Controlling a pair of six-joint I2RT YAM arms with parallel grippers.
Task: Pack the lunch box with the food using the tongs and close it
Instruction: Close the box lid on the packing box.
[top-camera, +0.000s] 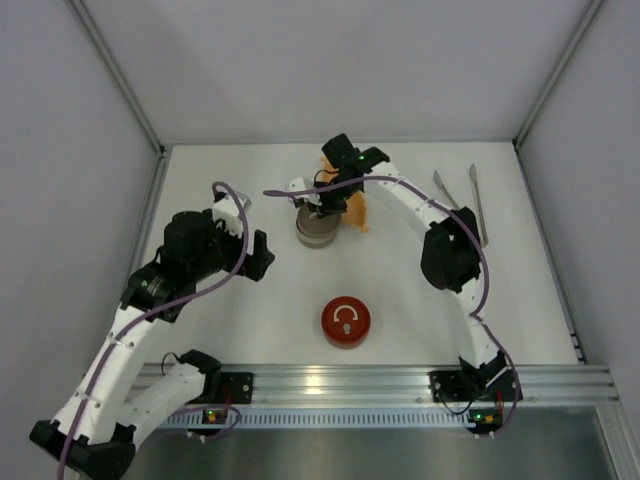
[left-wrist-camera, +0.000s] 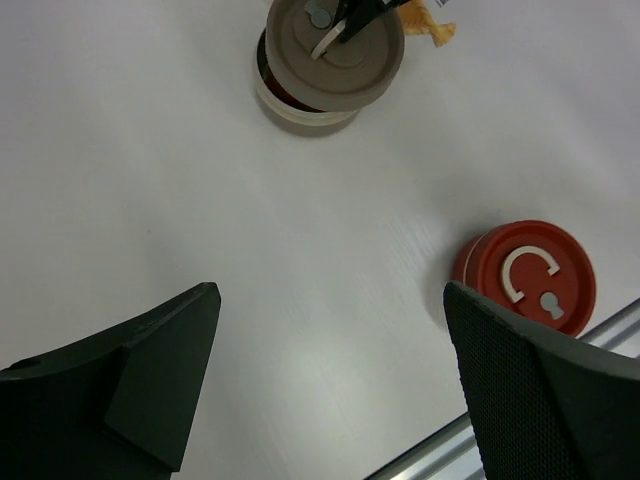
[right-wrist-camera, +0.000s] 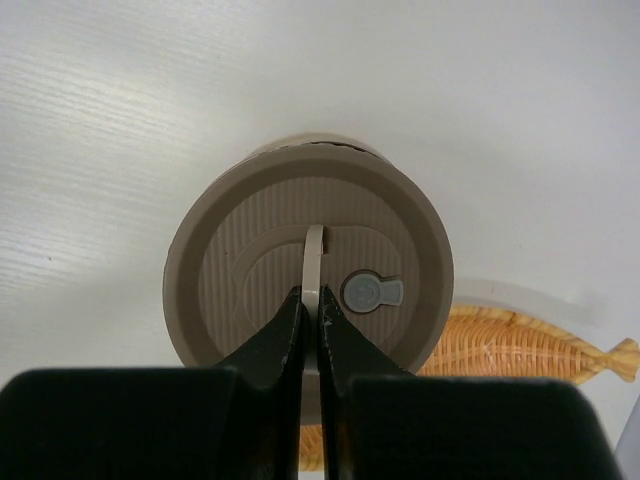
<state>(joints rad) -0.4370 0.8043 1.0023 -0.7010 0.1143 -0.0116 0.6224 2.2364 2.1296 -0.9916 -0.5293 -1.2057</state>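
Pinching the handle (right-wrist-camera: 313, 250) of the lid (right-wrist-camera: 235, 275) on the lunch box (top-camera: 316, 237), your right tool (right-wrist-camera: 310, 300) is clamped; your left tool (left-wrist-camera: 328, 295) hangs spread wide; tongs (top-camera: 477, 200) lie on the table (top-camera: 250, 330), far right.

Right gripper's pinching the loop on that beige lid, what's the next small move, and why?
Probably slide the lid sideways to centre it on the lunch box. The right gripper is shut on its handle, but the left wrist view shows a dark red rim peeking out under one edge, so it looks unseated.
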